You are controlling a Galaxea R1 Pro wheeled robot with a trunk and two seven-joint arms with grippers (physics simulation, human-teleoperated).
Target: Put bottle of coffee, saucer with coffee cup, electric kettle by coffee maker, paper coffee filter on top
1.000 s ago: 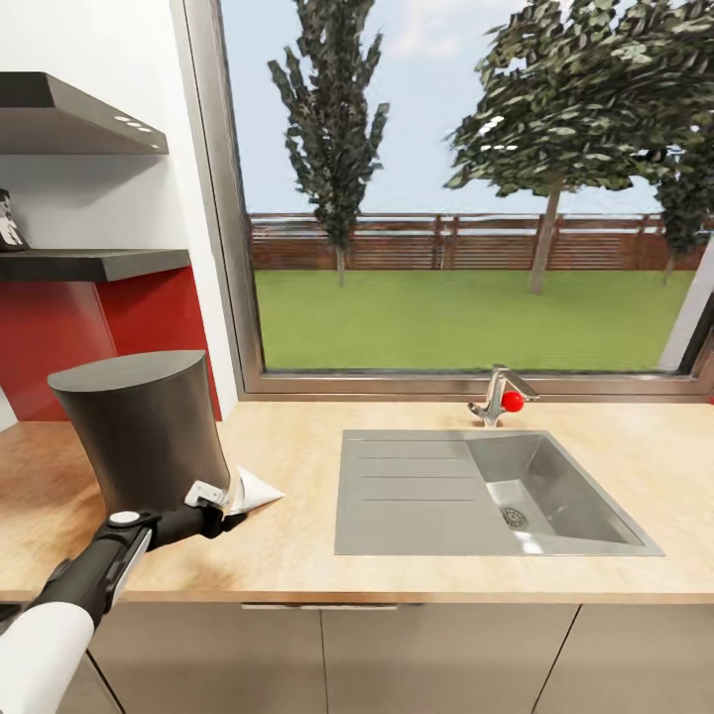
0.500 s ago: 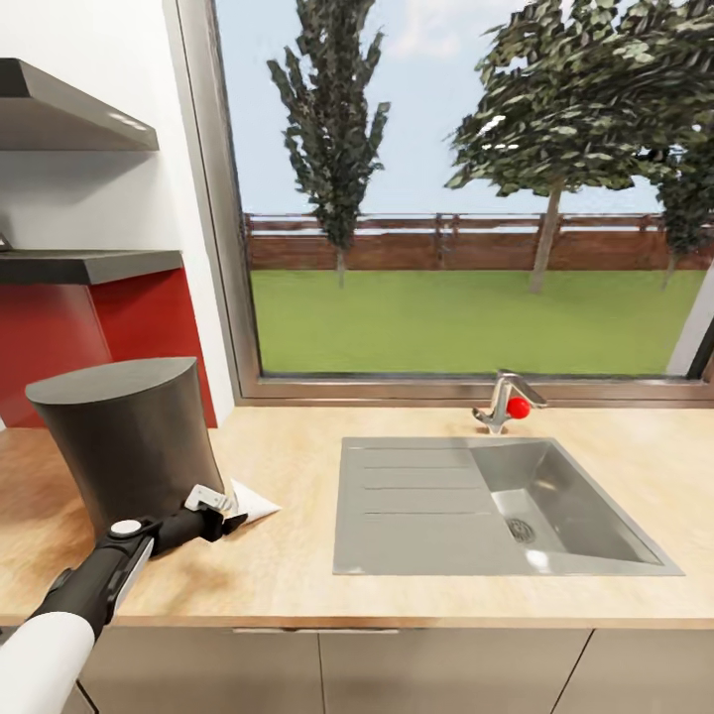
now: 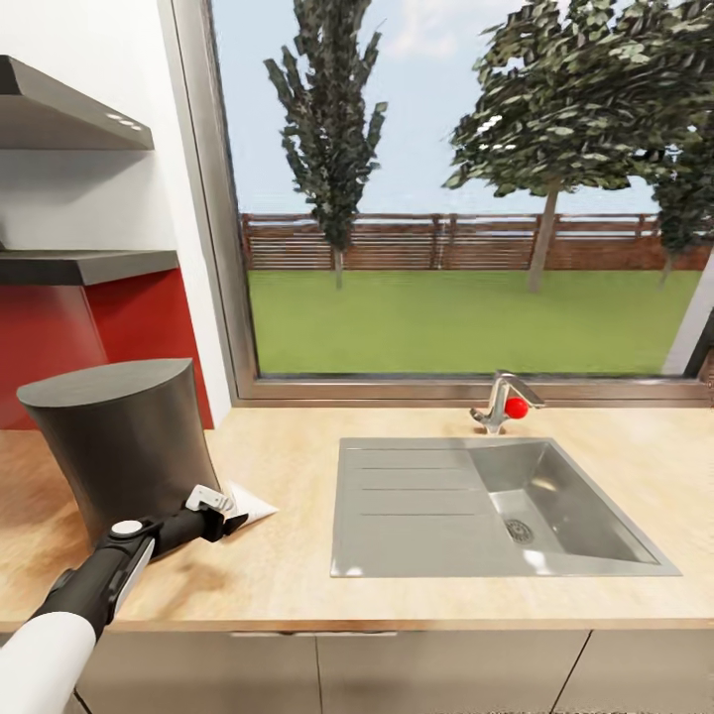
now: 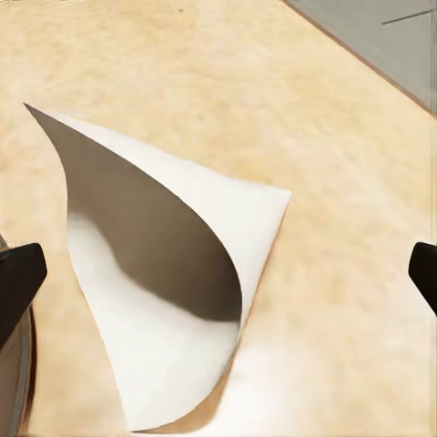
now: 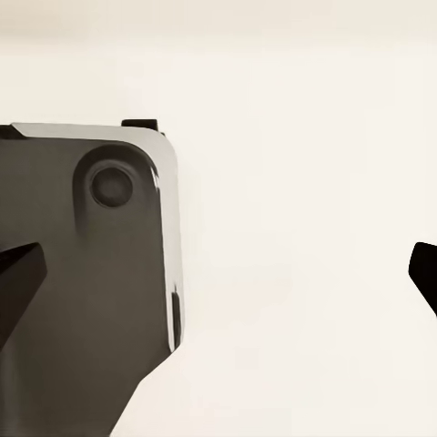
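Note:
The tall dark grey coffee maker (image 3: pixel 114 446) stands on the tan countertop (image 3: pixel 297 565) at the left. A white cone-shaped paper coffee filter (image 3: pixel 250 504) (image 4: pixel 173 273) lies on the countertop just right of its base. My left gripper (image 3: pixel 224 518) (image 4: pixel 218 273) hovers low at the filter, open; its black fingertips (image 4: pixel 18 282) stand wide apart on either side of the paper without touching it. The dark kitchen shelf (image 3: pixel 89 266) hangs on the wall above the coffee maker. In the right wrist view my right gripper (image 5: pixel 218 273) is open and holds nothing.
A steel sink (image 3: pixel 496 501) with a drainboard is set into the countertop to the right, its faucet (image 3: pixel 506 402) with a red knob behind it. A large window spans the back wall. A thicker dark board (image 3: pixel 59 114) hangs above the shelf.
The whole head view has shifted slightly, so the camera moved. The left gripper stays open at the filter, and the filter lies where it was.

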